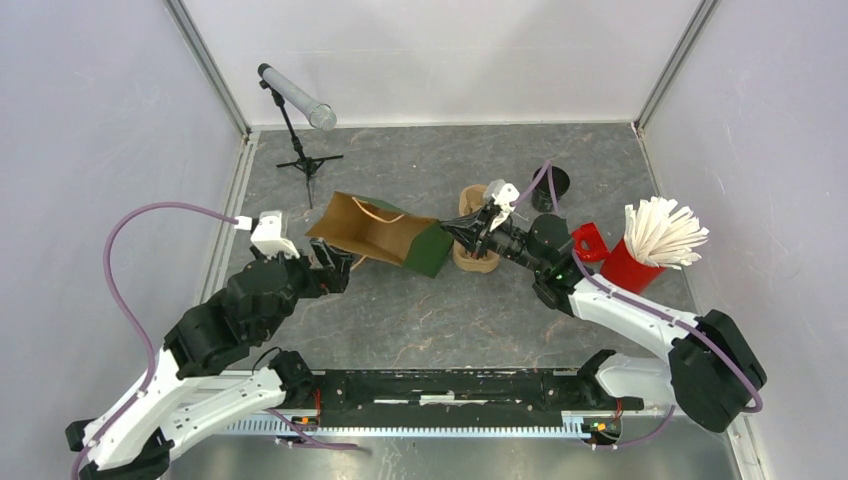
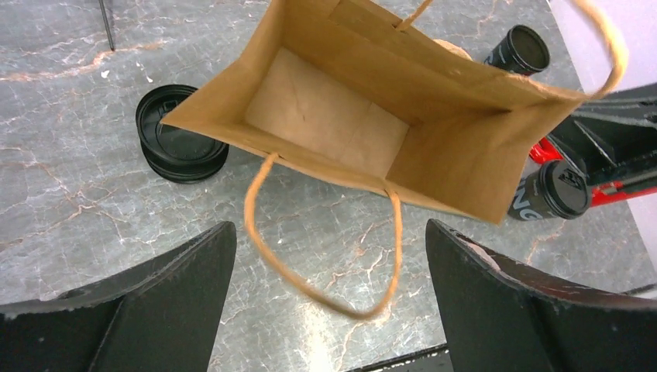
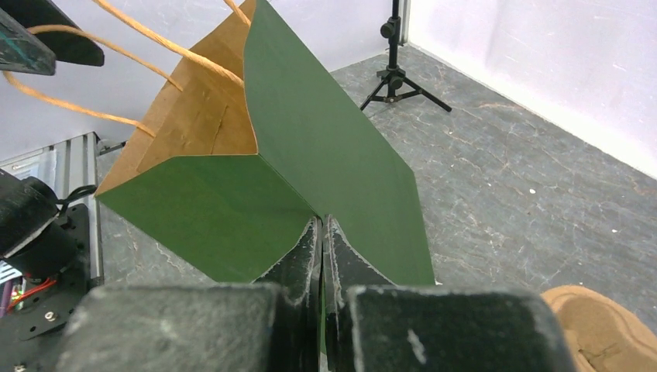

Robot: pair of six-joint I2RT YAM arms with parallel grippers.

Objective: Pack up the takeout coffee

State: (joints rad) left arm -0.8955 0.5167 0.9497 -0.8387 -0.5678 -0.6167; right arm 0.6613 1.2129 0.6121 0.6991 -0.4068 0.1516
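Note:
The takeout coffee (image 2: 554, 190), a black cup with a black sip lid, stands to the right of the bag's mouth in the left wrist view; the top view does not show it. A brown paper bag (image 1: 372, 232) with a green outside is held in the air on its side, its mouth (image 2: 333, 116) facing my left gripper (image 2: 331, 229). That gripper is open, and the bag's near handle loop (image 2: 325, 271) hangs between its fingers without touching them. My right gripper (image 3: 323, 225) is shut on the bag's green bottom fold (image 3: 341, 163).
A brown pulp tray (image 1: 478, 232) sits behind the right gripper. A lidless black cup (image 1: 552, 182) stands further back. A stack of black lids (image 2: 182, 136) lies left of the bag. A red cup of white sticks (image 1: 645, 250) is at the right, and a small tripod (image 1: 300, 130) at the back left.

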